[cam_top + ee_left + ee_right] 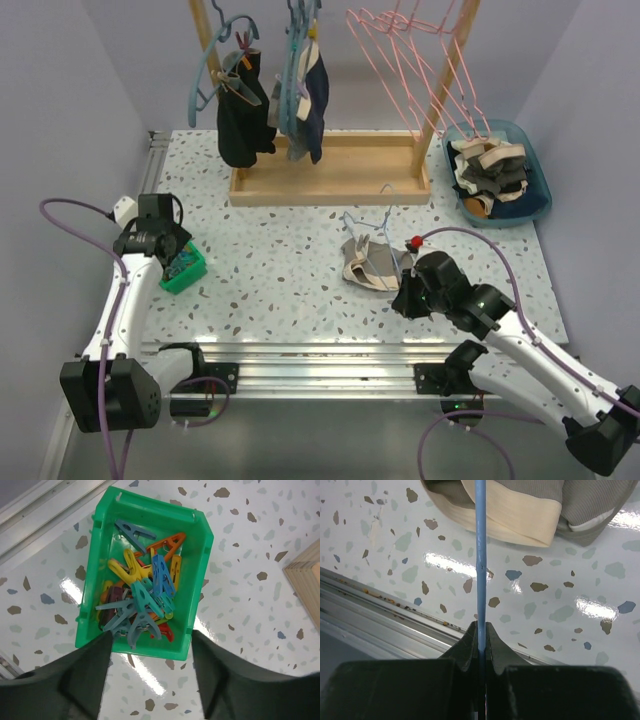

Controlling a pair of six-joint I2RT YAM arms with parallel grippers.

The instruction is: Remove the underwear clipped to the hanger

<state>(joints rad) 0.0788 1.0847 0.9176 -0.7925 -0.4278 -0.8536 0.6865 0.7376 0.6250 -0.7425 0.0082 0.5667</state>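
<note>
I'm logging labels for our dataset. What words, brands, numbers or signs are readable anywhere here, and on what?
None: no text, number or sign can be read in any view.
The green bin, its pegs, the underwear, the hanger wire and the blue tub show no print.

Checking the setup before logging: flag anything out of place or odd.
One hanger is held up off the table with the underwear crumpled under it, not on the rack; the right end effector pinches its wire.
</note>
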